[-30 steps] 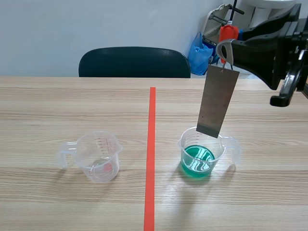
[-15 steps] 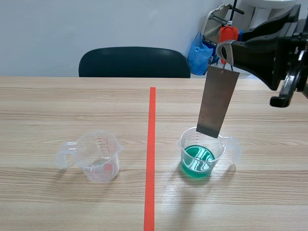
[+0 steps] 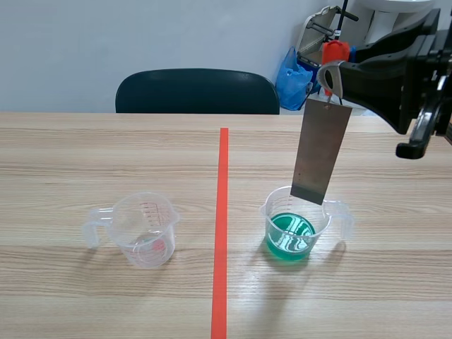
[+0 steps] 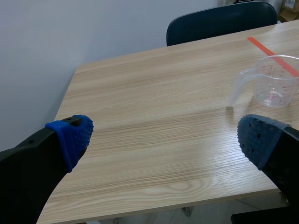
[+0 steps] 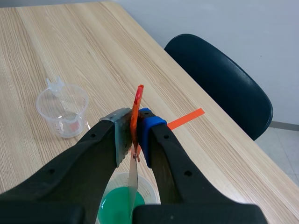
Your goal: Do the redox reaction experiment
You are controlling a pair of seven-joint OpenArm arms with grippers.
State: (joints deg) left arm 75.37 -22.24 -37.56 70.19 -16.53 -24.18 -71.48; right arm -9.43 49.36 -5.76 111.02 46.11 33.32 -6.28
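right gripper [image 5: 134, 135] is clamped on an orange-red tab [image 5: 137, 105]. a metal plate [image 3: 321, 152] hangs from the tab by a small link, its lower edge just above the far rim of the clear cup [image 3: 325, 220] holding green liquid [image 3: 289, 236], right of the tape line. left gripper [image 4: 166, 137] stands with fingers wide apart and holds nothing, over the table [image 4: 154, 102] near its corner. risks, as judged: the plate hangs loose and slightly tilted, so a quick descent could swing it. a corner could catch the rim and tip the light cup, spilling the liquid, or the link could slip. materials: the plate is thin, flat, rectangular and dull grey. both cups are transparent plastic with handles, spouts and printed scales; the empty measuring cup [image 3: 143, 229] sits left of the line. the table is smooth wood-grain laminate.
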